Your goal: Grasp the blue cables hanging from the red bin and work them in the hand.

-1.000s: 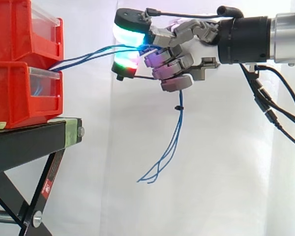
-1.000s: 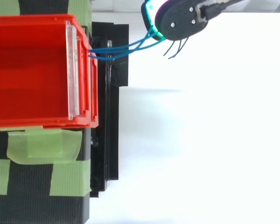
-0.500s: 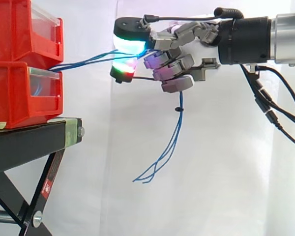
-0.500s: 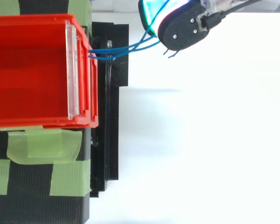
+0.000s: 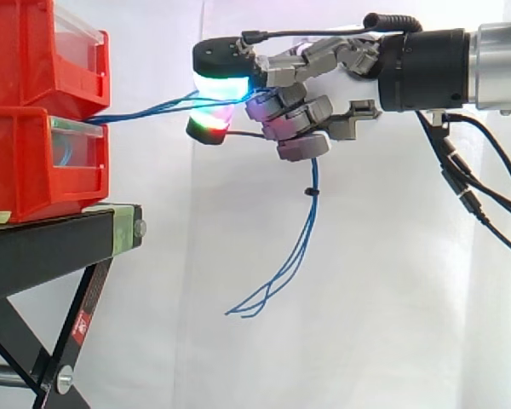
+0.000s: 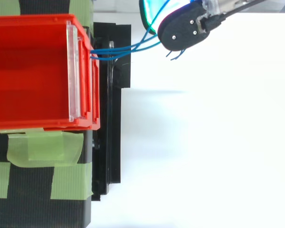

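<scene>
Loose ends of the blue cables (image 5: 313,175) have swung leftward. My hand (image 5: 300,112) curls round them — pads (image 5: 221,85) pinching.

This looked like a robotics lab or test cell rather than a home or shop. A plain white curtain (image 5: 383,298) closed off the whole background. Two stacked red bins (image 5: 21,162), the plastic parts-storage kind, sat on a black stand (image 5: 43,247) with crossed metal legs and strips of green tape (image 6: 42,147). An industrial robot arm (image 5: 494,55) reached in from the right.
</scene>
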### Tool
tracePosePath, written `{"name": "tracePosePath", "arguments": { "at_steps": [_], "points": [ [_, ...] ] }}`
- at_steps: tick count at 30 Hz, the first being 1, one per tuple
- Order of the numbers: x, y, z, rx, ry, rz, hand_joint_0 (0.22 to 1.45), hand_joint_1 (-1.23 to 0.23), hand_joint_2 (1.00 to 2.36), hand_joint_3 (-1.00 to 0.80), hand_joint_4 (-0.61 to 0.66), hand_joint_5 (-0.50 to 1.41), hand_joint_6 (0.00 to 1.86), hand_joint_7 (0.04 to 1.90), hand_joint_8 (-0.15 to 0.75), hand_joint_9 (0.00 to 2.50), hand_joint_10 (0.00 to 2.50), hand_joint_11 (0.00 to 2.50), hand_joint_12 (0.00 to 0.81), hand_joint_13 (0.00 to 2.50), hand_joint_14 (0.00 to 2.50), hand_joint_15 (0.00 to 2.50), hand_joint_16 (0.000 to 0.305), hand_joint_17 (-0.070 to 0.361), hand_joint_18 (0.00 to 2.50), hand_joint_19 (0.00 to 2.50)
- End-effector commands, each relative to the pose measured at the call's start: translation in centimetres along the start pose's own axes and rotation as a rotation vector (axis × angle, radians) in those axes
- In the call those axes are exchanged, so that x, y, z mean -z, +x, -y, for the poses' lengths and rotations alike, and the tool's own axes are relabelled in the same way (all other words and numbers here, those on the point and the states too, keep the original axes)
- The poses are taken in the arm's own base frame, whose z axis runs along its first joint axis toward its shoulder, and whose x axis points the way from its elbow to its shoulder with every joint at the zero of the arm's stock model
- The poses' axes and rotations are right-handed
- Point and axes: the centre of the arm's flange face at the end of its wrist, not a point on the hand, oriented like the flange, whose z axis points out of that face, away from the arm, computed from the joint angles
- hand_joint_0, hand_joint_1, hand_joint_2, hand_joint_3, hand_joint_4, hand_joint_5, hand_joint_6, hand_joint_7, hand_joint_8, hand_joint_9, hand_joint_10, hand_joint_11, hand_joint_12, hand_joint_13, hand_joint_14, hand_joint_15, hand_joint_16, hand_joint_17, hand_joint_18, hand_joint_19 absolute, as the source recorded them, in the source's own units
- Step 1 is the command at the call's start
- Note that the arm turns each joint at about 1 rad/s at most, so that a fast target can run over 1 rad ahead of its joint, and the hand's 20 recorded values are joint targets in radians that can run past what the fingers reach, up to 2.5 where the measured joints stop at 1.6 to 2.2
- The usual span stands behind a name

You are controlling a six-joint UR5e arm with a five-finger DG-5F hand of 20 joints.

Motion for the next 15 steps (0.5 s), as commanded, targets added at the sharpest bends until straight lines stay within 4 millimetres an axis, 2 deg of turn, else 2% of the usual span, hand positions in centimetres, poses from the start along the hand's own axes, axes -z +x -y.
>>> {"name": "tracePosePath", "arguments": {
  "at_steps": [1, 3, 4, 8, 10, 12, 13, 14, 15],
  "points": [
    [0.0, -0.01, -0.03, 0.0, -0.001, 0.0, 0.95, -0.8, 1.02, -0.1, 0.27, 0.13, 0.57, 1.18, 0.398, 0.69, 2.5, 2.5, 0.46, 1.07, 2.48, 1.34, 0.062, 0.139, 1.49, 1.33],
    [0.0, 0.0, -0.03, -0.002, -0.002, -0.001, 0.95, -0.8, 1.02, -0.02, 0.28, 0.1, 0.62, 1.15, 0.4, 0.66, 2.5, 2.5, 0.471, 1.06, 2.5, 1.33, 0.064, 0.144, 1.49, 1.31],
    [-0.02, 0.07, 0.04, -0.001, -0.001, -0.004, 0.94, -0.8, 1.01, -0.06, 0.28, 0.09, 0.63, 1.14, 0.401, 0.64, 2.5, 2.5, 0.482, 1.05, 2.5, 1.33, 0.065, 0.146, 1.49, 1.32],
    [0.0, 0.04, -0.05, -0.002, -0.003, -0.005, 0.89, -0.8, 1.02, -0.43, 0.25, 0.04, 0.57, 1.18, 0.397, 0.53, 2.5, 2.5, 0.462, 0.95, 2.47, 1.36, 0.059, 0.132, 1.37, 1.34],
    [0.0, 0.04, -0.05, -0.002, -0.003, -0.005, 0.89, -0.8, 1.02, -0.48, 0.25, 0.02, 0.57, 1.17, 0.398, 0.49, 2.5, 2.5, 0.464, 0.93, 2.47, 1.35, 0.06, 0.135, 1.34, 1.33],
    [0.0, -0.05, -0.01, -0.002, -0.003, -0.004, 0.92, -0.83, 1.02, -0.44, 0.25, 0.0, 0.59, 1.17, 0.397, 0.47, 2.5, 2.5, 0.462, 0.92, 2.47, 1.34, 0.06, 0.135, 1.32, 1.31],
    [0.0, -0.05, -0.01, -0.002, -0.003, -0.004, 0.92, -0.82, 1.02, -0.31, 0.24, -0.01, 0.59, 1.16, 0.397, 0.45, 2.5, 2.5, 0.461, 0.91, 2.47, 1.34, 0.06, 0.135, 1.31, 1.3],
    [0.0, -0.05, -0.01, -0.002, -0.003, -0.004, 0.94, -0.82, 1.02, -0.09, 0.26, -0.02, 0.63, 1.13, 0.405, 0.44, 2.5, 2.49, 0.474, 0.91, 2.49, 1.31, 0.064, 0.143, 1.33, 1.28],
    [0.0, -0.05, -0.01, -0.002, -0.003, -0.004, 0.94, -0.82, 1.02, -0.04, 0.26, -0.02, 0.64, 1.12, 0.407, 0.44, 2.5, 2.48, 0.477, 0.91, 2.5, 1.3, 0.065, 0.146, 1.34, 1.27]
  ]
}}
